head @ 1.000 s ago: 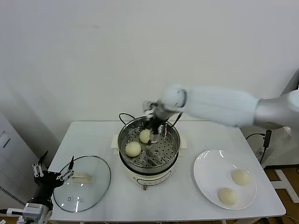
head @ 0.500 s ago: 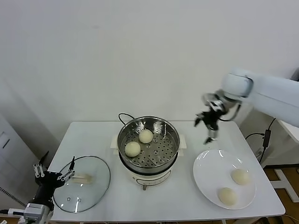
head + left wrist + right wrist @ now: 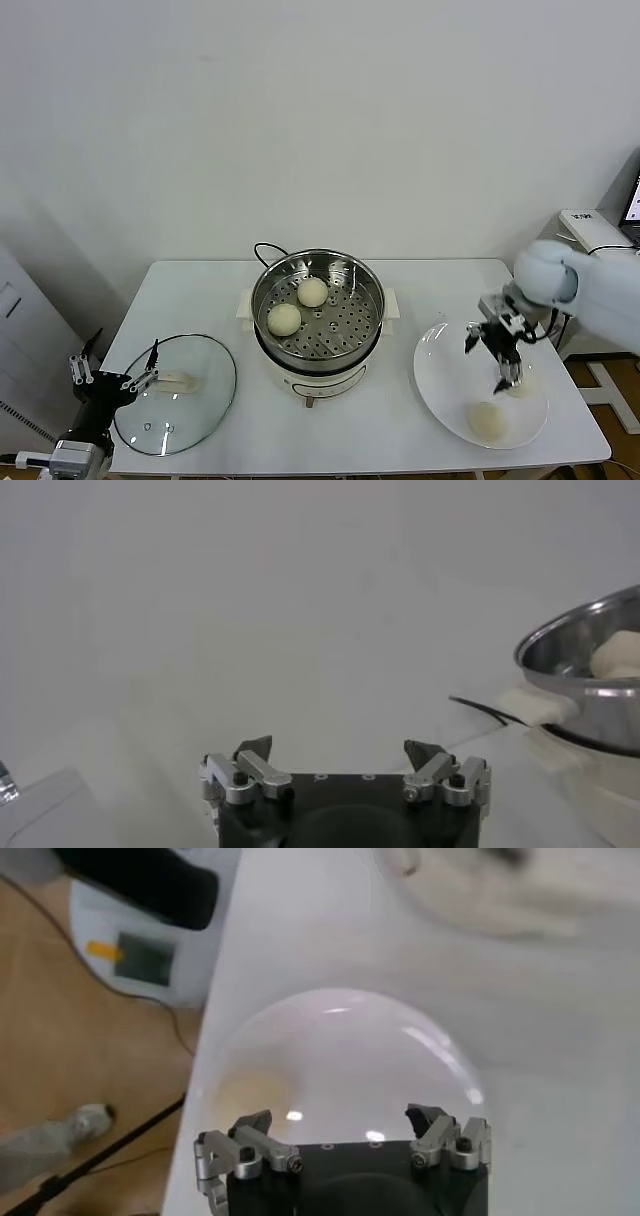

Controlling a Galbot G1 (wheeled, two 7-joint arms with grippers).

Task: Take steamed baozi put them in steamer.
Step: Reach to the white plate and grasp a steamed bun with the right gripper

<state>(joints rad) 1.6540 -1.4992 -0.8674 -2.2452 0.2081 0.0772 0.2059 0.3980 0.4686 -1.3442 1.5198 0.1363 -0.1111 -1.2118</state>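
Metal fingers on my right gripper (image 3: 500,362) stand spread wide and hold nothing; it hangs over the white plate (image 3: 440,385) at the lower right of the head view. I judge I am at the third pickup: two buns (image 3: 285,319) already lie on the perforated tray inside the steamer (image 3: 318,300) at centre frame, and two more wait on the plate. One bun (image 3: 488,421) sits near the plate's front edge, just below the gripper; the other (image 3: 522,381) lies partly hidden behind the fingers. Next I need to settle over one of them, come straight down with the fingers either side, and close gently, since soft dough will likely dent. The two plate buns lie near each other, so I should watch that an outer finger does not nudge the neighbour.

Farther out, the steamer's black cord (image 3: 266,250) loops behind the pot, clear of my path. At the lower left of the frame a glass lid (image 3: 180,395) lies flat on the table (image 3: 200,290), and my left gripper (image 3: 112,377) is parked beside its edge, fingers apart and empty. Nothing stands between plate and pot except the pot's raised rim.
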